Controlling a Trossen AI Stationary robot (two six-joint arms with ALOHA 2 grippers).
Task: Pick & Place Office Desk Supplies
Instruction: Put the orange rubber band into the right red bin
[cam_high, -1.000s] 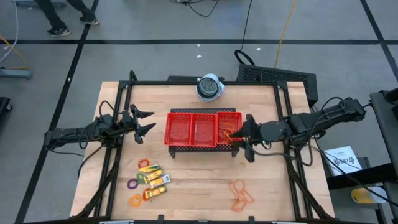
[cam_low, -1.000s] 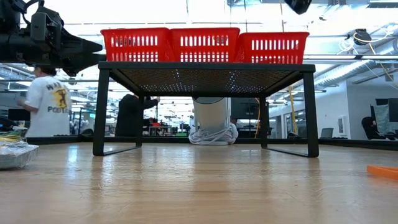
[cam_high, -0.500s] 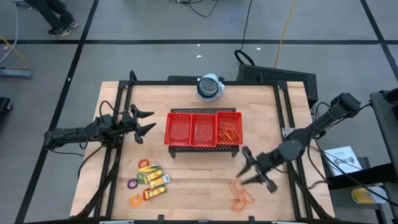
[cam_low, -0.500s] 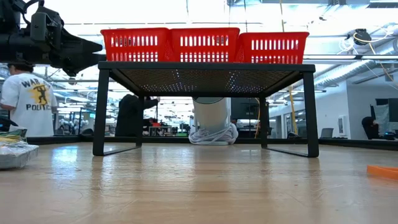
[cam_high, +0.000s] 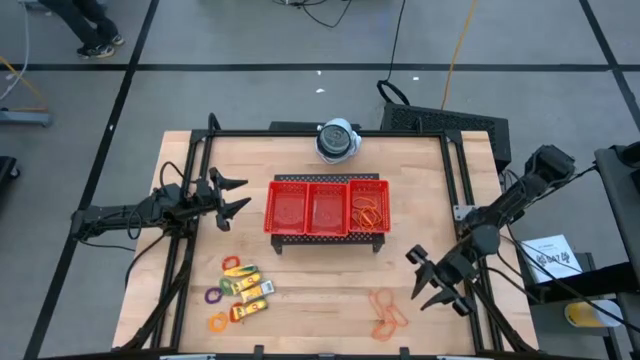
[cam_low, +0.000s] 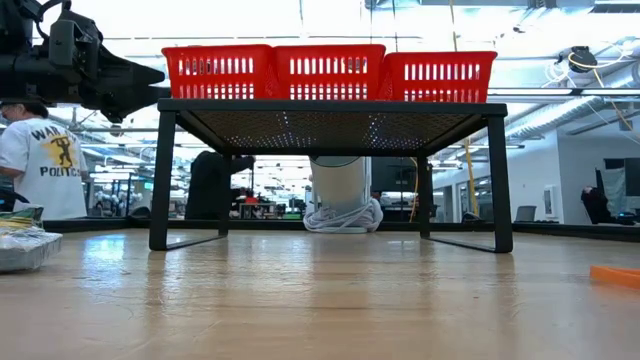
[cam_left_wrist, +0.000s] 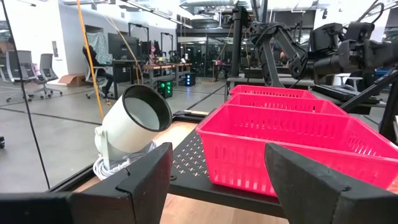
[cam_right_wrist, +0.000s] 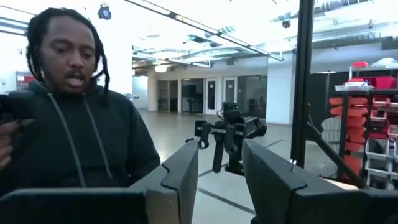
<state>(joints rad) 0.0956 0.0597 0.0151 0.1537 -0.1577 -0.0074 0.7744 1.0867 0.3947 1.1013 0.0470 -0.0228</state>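
Note:
My left gripper (cam_high: 232, 197) is open and empty, level, just left of the red three-compartment tray (cam_high: 327, 206); the left wrist view (cam_left_wrist: 217, 180) looks along it at the tray (cam_left_wrist: 292, 137). My right gripper (cam_high: 418, 278) is open and empty over the near right of the table, just right of a heap of loose orange rubber bands (cam_high: 386, 312) that lies flat on the wood. More orange bands (cam_high: 366, 212) lie in the tray's right compartment. Yellow packets (cam_high: 250, 290) and coloured rings (cam_high: 213, 296) lie flat at the near left.
The tray stands on a black mesh stand (cam_low: 330, 115) at the table's middle. A round white-grey device (cam_high: 337, 140) sits at the far edge. A black frame (cam_high: 455, 190) borders the table. A person (cam_right_wrist: 74, 124) shows beyond the table in the right wrist view.
My right gripper has left the tray's right compartment and swung toward the table's near right, ending open beside the loose rubber bands. The bands in the tray and on the table have not moved.

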